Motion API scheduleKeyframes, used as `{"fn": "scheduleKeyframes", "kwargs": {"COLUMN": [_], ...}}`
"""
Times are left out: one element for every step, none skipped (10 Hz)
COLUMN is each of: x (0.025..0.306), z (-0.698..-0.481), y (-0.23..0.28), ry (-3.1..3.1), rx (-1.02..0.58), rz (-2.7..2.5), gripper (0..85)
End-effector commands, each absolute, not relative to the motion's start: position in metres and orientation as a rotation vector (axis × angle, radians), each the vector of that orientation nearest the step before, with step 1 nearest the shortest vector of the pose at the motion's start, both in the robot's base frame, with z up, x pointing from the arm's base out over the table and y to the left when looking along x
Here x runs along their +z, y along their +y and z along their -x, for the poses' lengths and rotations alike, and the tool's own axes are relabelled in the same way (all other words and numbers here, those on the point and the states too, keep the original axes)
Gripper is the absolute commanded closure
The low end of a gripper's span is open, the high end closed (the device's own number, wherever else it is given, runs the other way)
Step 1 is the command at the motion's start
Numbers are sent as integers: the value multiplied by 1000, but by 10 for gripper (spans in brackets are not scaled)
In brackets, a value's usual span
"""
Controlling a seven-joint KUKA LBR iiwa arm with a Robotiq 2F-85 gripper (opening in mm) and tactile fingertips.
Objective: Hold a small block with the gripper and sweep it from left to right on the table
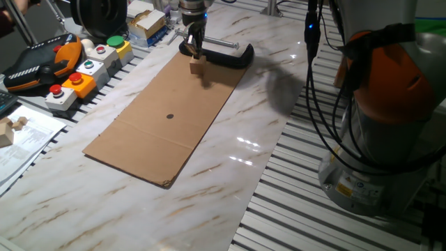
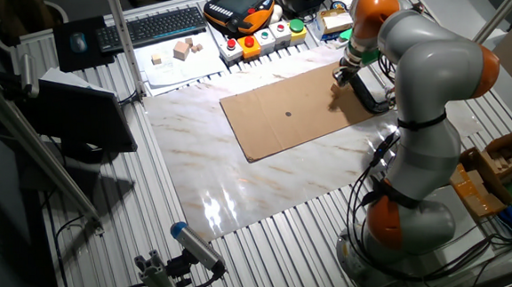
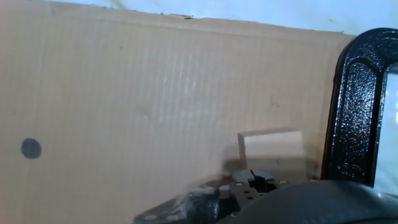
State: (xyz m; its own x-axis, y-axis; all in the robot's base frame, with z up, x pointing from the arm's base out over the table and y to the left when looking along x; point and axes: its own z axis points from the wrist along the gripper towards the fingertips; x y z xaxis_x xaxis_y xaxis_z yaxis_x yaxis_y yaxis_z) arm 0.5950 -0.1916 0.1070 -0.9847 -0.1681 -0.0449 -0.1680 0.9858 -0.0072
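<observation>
Tool (image 3: 252,180) holding the small block (image 3: 272,152).

**Where things sit**

I see the cardboard (image 1: 164,118) lying on the table (image 1: 230,174), its dot (image 1: 170,116) near the middle. The block (image 1: 197,65) is above the cardboard's far corner, held in my gripper (image 1: 194,50). A clamp (image 1: 221,54) lies just behind the block at that edge. Left of the cardboard, off the table, I have the button boxes (image 1: 87,73).

A black clamp (image 1: 221,54) pins a dotted cardboard sheet (image 1: 167,115) beside button boxes (image 1: 87,73).
</observation>
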Motion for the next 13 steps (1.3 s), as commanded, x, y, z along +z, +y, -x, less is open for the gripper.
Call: {"fn": "scheduleKeyframes", "kwargs": {"x": [106,105,105,103,103,103,103,103,103,104,104,103,102], "z": [-596,-598,-600,-601,-602,-602,-603,-604,-603,-603,-603,-603,-603], "y": [-192,-194,-196,-198,-199,-199,-201,-202,-203,-204,-205,-205,-206], "ry": [3084,3085,3089,3090,3090,3091,3090,3087,3087,3088,3079,3073,3071], "rx": [-8,-15,-12,-10,-12,-8,23,25,21,35,41,35,32], "rz": [262,272,277,284,286,289,293,297,295,283,272,276,293], "gripper": [843,843,843,843,843,843,817,573,363,167,60,10,0]}}
